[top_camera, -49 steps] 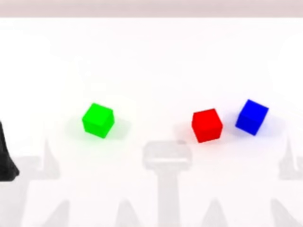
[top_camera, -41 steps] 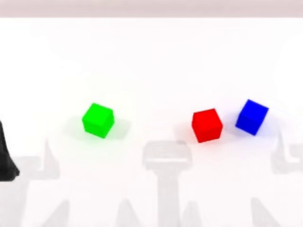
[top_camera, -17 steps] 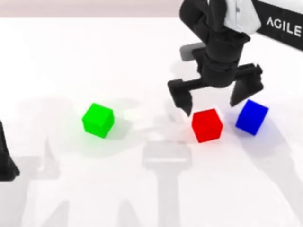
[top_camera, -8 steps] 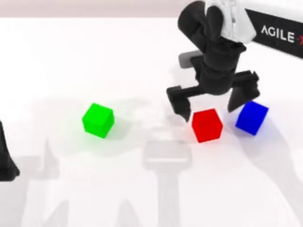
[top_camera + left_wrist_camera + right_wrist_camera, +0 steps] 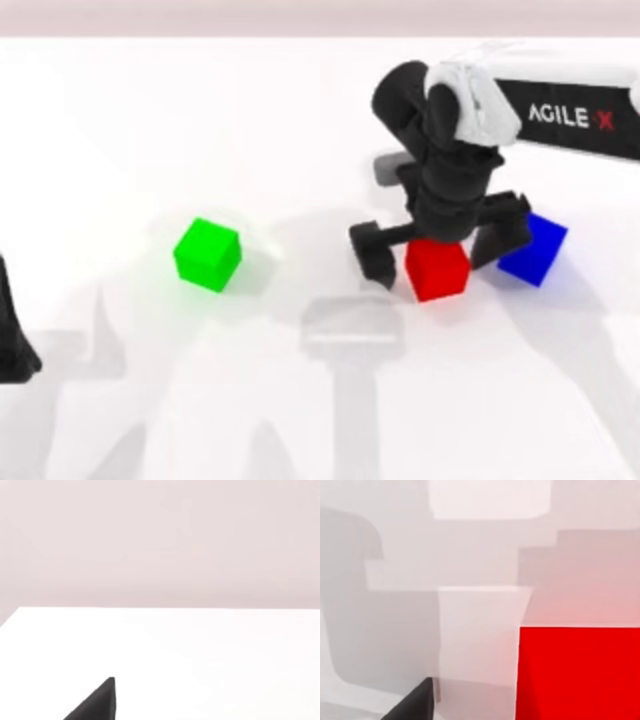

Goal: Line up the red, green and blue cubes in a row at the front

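Observation:
The red cube (image 5: pixel 438 272) lies on the white table right of centre, and it fills the near corner of the right wrist view (image 5: pixel 580 675). My right gripper (image 5: pixel 438 264) is down around it, open, with one finger on each side and a gap to the cube. One dark fingertip (image 5: pixel 415 707) shows beside the cube; the other is hidden. The blue cube (image 5: pixel 541 250) sits just right of the gripper's right finger. The green cube (image 5: pixel 208 255) rests alone at the left. My left arm (image 5: pixel 12 345) is parked at the left edge, its fingertip (image 5: pixel 97 705) set wide of centre.
The right arm's white and black links (image 5: pixel 560 110) reach in from the right over the back of the table. The table's far edge (image 5: pixel 320 38) runs along the back. Bare white surface lies in front of the cubes.
The right arm came in from the right and has lowered its open gripper over the red cube, so the fingers now straddle it. The cubes and the left arm have not moved.

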You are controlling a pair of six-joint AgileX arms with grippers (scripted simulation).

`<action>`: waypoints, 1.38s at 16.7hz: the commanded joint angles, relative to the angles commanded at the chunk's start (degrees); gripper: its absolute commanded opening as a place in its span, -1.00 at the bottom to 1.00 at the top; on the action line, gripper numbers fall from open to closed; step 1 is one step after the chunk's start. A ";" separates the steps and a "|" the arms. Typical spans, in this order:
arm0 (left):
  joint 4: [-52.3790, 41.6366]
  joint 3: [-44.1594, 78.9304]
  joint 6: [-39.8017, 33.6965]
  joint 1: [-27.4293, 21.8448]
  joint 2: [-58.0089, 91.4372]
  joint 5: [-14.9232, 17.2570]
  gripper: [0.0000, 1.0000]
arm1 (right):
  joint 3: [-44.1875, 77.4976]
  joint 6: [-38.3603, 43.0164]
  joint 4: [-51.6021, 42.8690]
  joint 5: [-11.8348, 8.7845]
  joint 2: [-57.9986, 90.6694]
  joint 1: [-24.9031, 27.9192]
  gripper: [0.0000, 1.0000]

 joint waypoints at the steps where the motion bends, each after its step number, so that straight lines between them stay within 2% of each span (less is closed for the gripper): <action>1: 0.00 0.00 0.00 0.00 0.00 0.00 1.00 | 0.00 0.00 0.00 0.00 0.00 0.00 1.00; 2: 0.00 0.00 0.00 0.00 0.00 0.00 1.00 | 0.00 0.00 0.00 0.00 0.00 0.00 1.00; 15: 0.00 0.00 0.00 0.00 0.00 0.00 1.00 | 0.00 0.00 0.00 0.00 0.00 0.00 -0.96; 23: 0.00 0.00 0.00 0.00 0.00 0.00 1.00 | 0.00 0.00 0.00 0.00 0.00 0.00 -1.00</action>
